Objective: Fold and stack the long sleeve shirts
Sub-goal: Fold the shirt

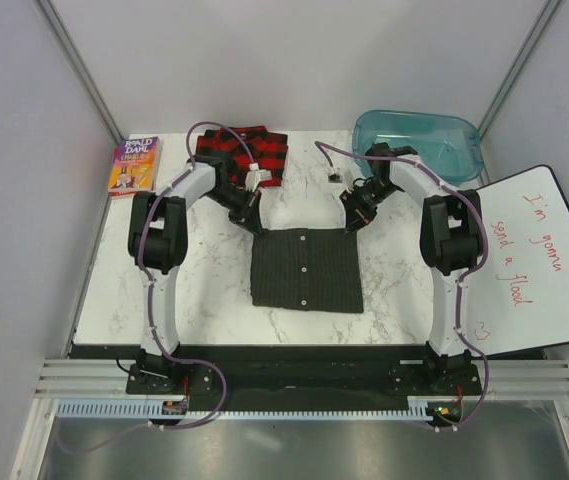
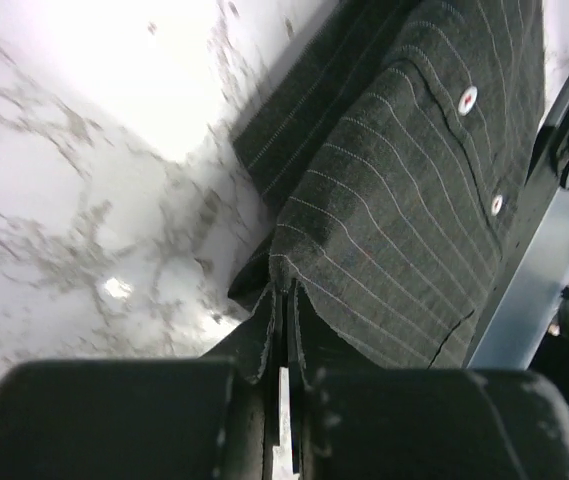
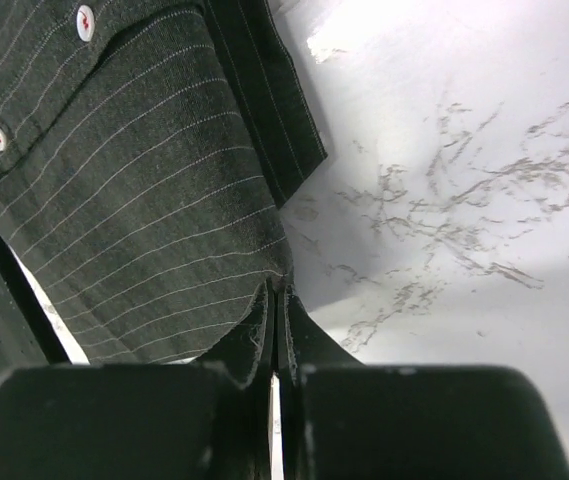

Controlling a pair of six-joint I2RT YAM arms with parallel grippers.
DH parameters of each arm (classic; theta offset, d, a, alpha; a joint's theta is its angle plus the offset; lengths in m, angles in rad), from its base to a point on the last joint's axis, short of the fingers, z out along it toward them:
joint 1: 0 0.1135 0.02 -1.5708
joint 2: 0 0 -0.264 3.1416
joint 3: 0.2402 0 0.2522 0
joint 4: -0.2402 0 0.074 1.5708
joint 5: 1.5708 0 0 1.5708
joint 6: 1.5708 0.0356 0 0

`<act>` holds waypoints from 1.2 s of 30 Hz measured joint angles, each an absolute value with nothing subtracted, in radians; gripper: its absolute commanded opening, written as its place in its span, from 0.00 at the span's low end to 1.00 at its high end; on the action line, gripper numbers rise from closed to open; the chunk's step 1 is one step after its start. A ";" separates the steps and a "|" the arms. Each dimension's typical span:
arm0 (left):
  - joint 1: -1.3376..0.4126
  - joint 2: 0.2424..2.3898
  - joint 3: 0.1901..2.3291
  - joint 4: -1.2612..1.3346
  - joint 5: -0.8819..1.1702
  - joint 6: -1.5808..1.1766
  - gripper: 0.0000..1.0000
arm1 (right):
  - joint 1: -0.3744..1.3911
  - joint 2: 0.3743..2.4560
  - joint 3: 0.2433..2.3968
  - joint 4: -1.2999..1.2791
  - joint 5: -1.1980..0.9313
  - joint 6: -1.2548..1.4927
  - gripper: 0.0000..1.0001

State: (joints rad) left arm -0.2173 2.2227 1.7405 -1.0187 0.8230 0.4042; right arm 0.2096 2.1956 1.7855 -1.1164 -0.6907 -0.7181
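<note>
Top external view, mid-task. Dark pinstriped shirt lay at the centre of the surface, already reduced to a near-square block, button line running far-to-near down its middle. Its whole body stretched from the two hands toward the arm bases; nothing of it lay beyond them.

Left hand sat at the far-left corner, right hand at the far-right corner, so the gripped far hem ran straight left to right between them. Both wrist views showed the fingers closed tight with a layered edge of striped cloth pinched between them. Each hand was holding the shirt, neither one free. Corners looked just raised; the rest appeared flat on the marble.

Red-and-black plaid shirt rested folded at the far edge, beyond and slightly left of the left hand, well apart from the dark one. Left arm was the nearer to it.

My reading: any further fold would bring the held hem toward the bases, across the button line; stacking would carry it far-left instead.

Paperback book lay at the far-left corner; blue bin at far right.
</note>
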 measured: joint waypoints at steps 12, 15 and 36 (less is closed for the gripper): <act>-0.126 2.344 1.883 -1.007 0.909 0.279 0.52 | 0.199 2.284 1.889 -1.023 -0.633 -0.531 0.14; -0.083 2.274 1.782 -0.926 0.929 0.236 0.77 | 0.194 2.288 1.893 -1.016 -0.623 -0.474 0.62; -0.107 1.664 0.836 -0.312 1.053 -0.295 0.69 | 0.277 2.052 1.713 -0.822 -0.774 -0.200 0.29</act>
